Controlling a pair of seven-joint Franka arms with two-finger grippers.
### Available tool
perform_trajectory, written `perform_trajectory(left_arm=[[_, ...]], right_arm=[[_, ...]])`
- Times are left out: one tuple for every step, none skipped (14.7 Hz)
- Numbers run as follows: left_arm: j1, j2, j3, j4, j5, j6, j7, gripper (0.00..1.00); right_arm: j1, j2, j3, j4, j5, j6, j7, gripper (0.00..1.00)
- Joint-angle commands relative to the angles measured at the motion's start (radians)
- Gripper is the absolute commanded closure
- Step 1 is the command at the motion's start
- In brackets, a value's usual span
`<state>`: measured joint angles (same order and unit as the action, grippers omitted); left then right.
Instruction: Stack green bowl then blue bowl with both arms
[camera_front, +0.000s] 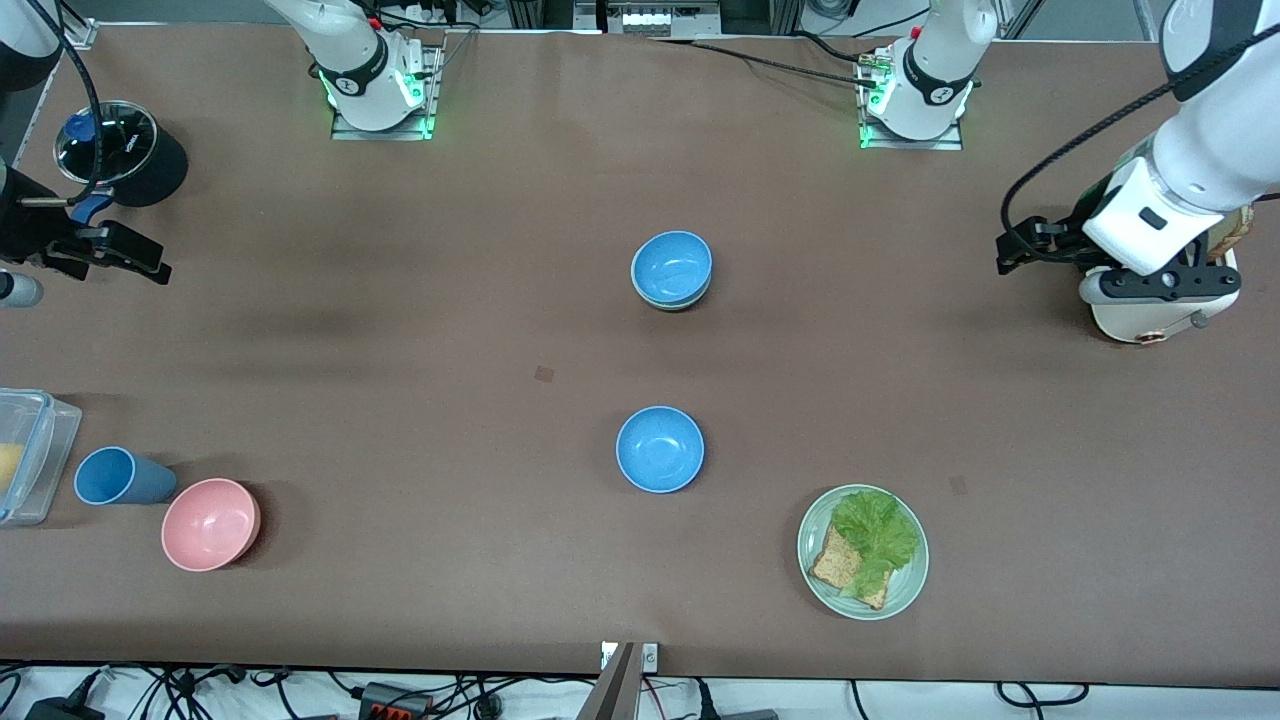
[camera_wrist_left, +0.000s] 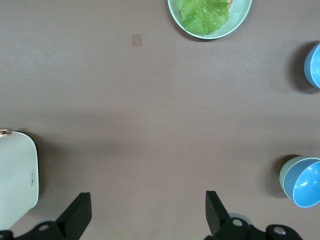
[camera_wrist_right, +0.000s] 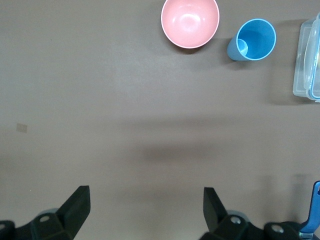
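Note:
One blue bowl (camera_front: 671, 266) sits nested in the green bowl (camera_front: 668, 300) at the middle of the table. Only the green rim shows under it. The stack also shows in the left wrist view, where the blue bowl (camera_wrist_left: 306, 184) sits in the green bowl (camera_wrist_left: 285, 172). A second blue bowl (camera_front: 660, 449) stands alone, nearer the front camera, and shows in the left wrist view (camera_wrist_left: 314, 65). My left gripper (camera_front: 1012, 252) (camera_wrist_left: 148, 200) is open and empty over the left arm's end of the table. My right gripper (camera_front: 140, 260) (camera_wrist_right: 146, 197) is open and empty over the right arm's end.
A pale-green plate (camera_front: 905, 590) with lettuce and bread lies near the front edge. A pink bowl (camera_front: 210, 523), a blue cup (camera_front: 120, 477) and a clear plastic box (camera_front: 30, 450) stand at the right arm's end. A white rounded toaster (camera_front: 1140, 325) is under the left arm. A black lidded pot (camera_front: 120, 150) stands near the right arm.

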<state>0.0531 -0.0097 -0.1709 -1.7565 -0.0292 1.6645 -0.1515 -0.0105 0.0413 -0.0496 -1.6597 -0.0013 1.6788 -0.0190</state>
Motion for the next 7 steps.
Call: perform_trajectory(left_arm=[[0.002,-0.015,-0.015,0.005,0.029,-0.022,0.023,0.00],[0.004,-0.013,-0.015,0.005,0.028,-0.022,0.023,0.00],[0.001,-0.010,-0.015,0.008,0.028,-0.019,0.021,0.00],[-0.004,-0.004,-0.015,0.011,0.028,-0.019,0.020,0.00],[-0.001,-0.003,-0.015,0.011,0.022,-0.023,0.020,0.00],[0.002,-0.003,-0.015,0.009,0.022,-0.028,0.021,0.00],[0.005,-0.001,-0.015,0.009,0.022,-0.028,0.021,0.00]], right_arm=[[-0.012,-0.006,0.010,0.011,0.001,-0.014,0.001,0.00],[-0.012,-0.008,0.010,0.012,0.000,-0.014,0.001,0.00],[-0.014,-0.008,0.010,0.012,0.000,-0.014,0.001,0.00],[-0.012,-0.008,0.010,0.012,0.000,-0.016,-0.001,0.00],[-0.012,-0.008,0.010,0.012,-0.002,-0.016,-0.001,0.00],[-0.012,-0.006,0.010,0.012,-0.003,-0.014,-0.001,0.00],[-0.012,-0.006,0.010,0.012,-0.006,-0.016,-0.002,0.00]])
